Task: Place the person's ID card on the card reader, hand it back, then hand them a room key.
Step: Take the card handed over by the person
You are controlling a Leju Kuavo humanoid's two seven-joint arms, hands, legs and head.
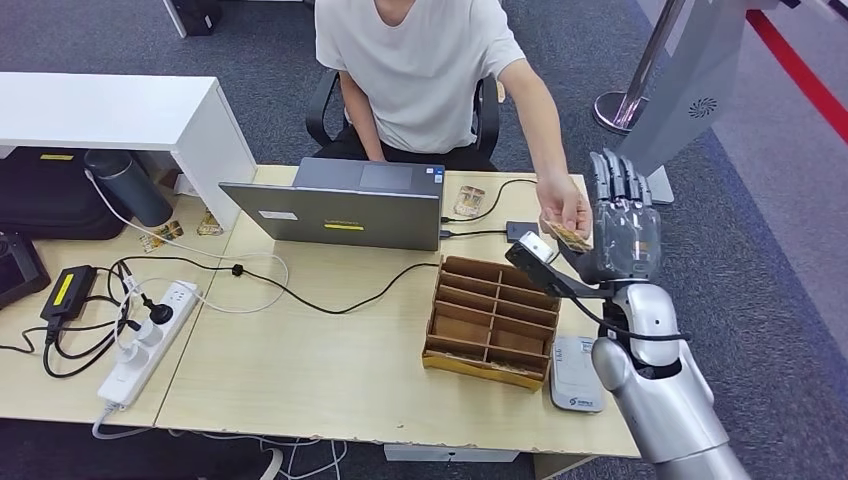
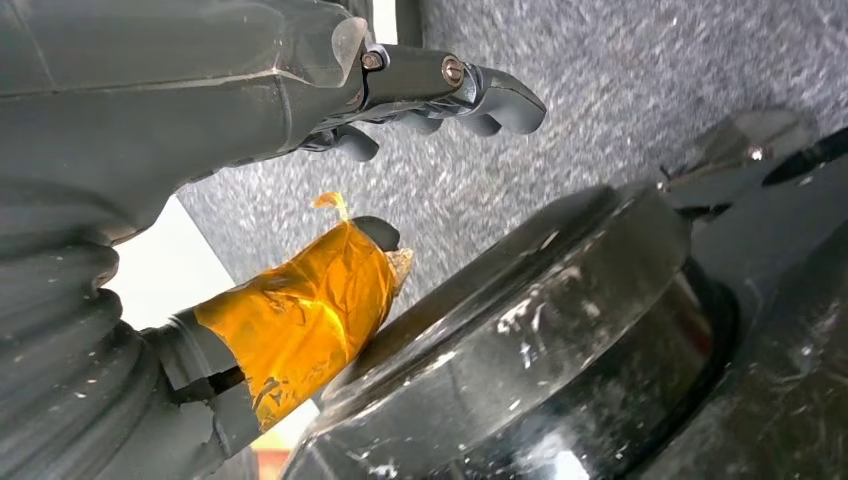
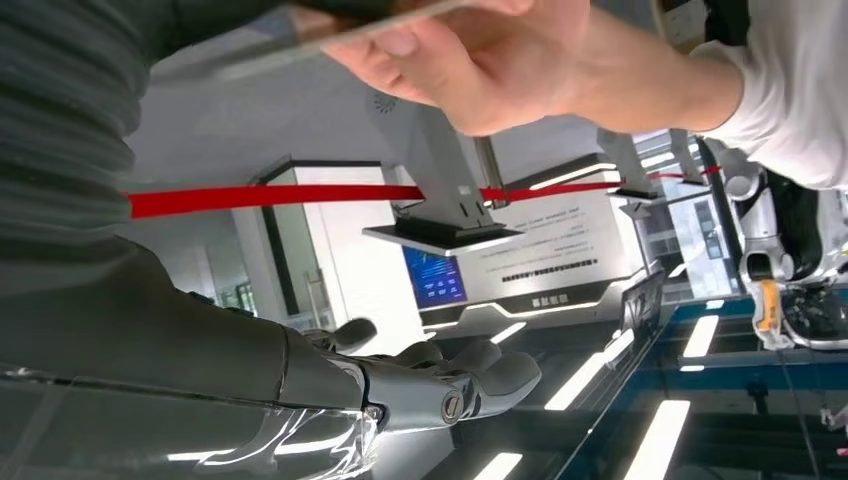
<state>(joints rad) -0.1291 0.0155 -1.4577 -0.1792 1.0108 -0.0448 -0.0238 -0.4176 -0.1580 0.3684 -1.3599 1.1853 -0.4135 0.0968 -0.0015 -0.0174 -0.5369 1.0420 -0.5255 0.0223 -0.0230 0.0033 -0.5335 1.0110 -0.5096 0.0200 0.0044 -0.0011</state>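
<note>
Organizer (image 1: 490, 320) beside laptop (image 1: 335, 205) (lid up).

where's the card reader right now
In the head view the card reader lies flat at the table's front right corner, just right of the wooden organizer and beside the robot's right forearm.

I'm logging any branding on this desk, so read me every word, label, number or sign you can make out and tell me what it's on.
No text here can be read for certain.
Yellow sticker on the laptop: too small to read.
Blue mark on the white card reader: too small.
Yellow label on the black charger: blurred.
White sign panel behind the right hand: lines of print, too blurred.
</note>
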